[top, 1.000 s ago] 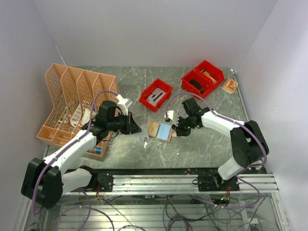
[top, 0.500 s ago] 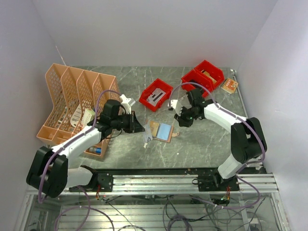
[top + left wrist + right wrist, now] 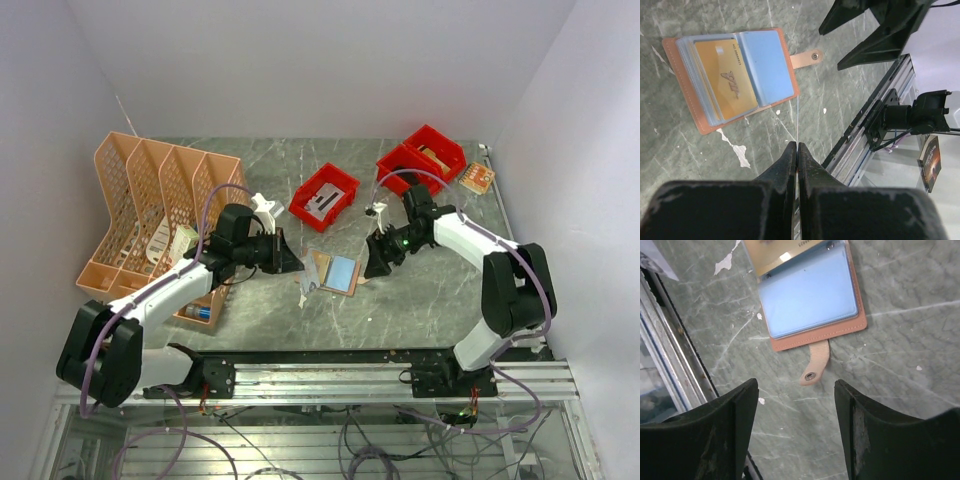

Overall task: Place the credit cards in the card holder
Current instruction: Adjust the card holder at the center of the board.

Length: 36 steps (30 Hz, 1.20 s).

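Observation:
The tan card holder (image 3: 322,270) lies open on the table, also in the left wrist view (image 3: 690,120) and the right wrist view (image 3: 815,335). A light blue credit card (image 3: 342,272) (image 3: 765,65) (image 3: 810,295) sits in its right half, and a gold card (image 3: 730,80) in its left half. My left gripper (image 3: 288,264) (image 3: 797,145) is shut on a whitish-grey credit card (image 3: 304,287), seen edge-on as a thin line (image 3: 797,120) reaching toward the holder's near edge. My right gripper (image 3: 374,263) (image 3: 795,382) hangs open above the holder's snap tab (image 3: 816,362), holding nothing.
A peach mesh file rack (image 3: 150,200) stands at the left, close behind my left arm. Red bins (image 3: 324,196) (image 3: 420,160) sit at the back, with a small orange board (image 3: 477,178) beside them. A metal rail (image 3: 380,380) runs along the near edge.
My right gripper has opened wide; it lifted a little and stayed by the holder's right edge. The left gripper stayed shut on its card, shifting slightly right.

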{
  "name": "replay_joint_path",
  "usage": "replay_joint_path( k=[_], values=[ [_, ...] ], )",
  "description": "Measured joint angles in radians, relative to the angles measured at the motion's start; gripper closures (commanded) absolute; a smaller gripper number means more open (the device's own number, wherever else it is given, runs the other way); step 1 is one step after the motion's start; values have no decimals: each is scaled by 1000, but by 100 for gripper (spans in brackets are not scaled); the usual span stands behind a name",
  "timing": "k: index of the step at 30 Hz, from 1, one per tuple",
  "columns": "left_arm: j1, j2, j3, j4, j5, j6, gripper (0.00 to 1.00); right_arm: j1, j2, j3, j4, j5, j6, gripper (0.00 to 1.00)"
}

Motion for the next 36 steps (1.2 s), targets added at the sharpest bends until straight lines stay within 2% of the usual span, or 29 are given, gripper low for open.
replay_joint_path(
  k=[6,10,17,27,35,36],
  values=[
    [0,-1,0,13,-1,-6,93,16,54,0,-3,15,50,60],
    [0,0,0,13,-1,-6,93,34,110,6,-11,23,71,66],
    [-4,3,0,40,-1,-13,93,41,140,22,-32,48,82,99],
    [-11,20,0,84,0,-24,93,42,147,58,-62,116,52,100],
    [-82,117,0,184,10,-87,93,24,242,237,-127,325,-227,100],
    [-99,138,0,201,8,-99,93,18,261,256,-134,346,-259,96]
  ],
)
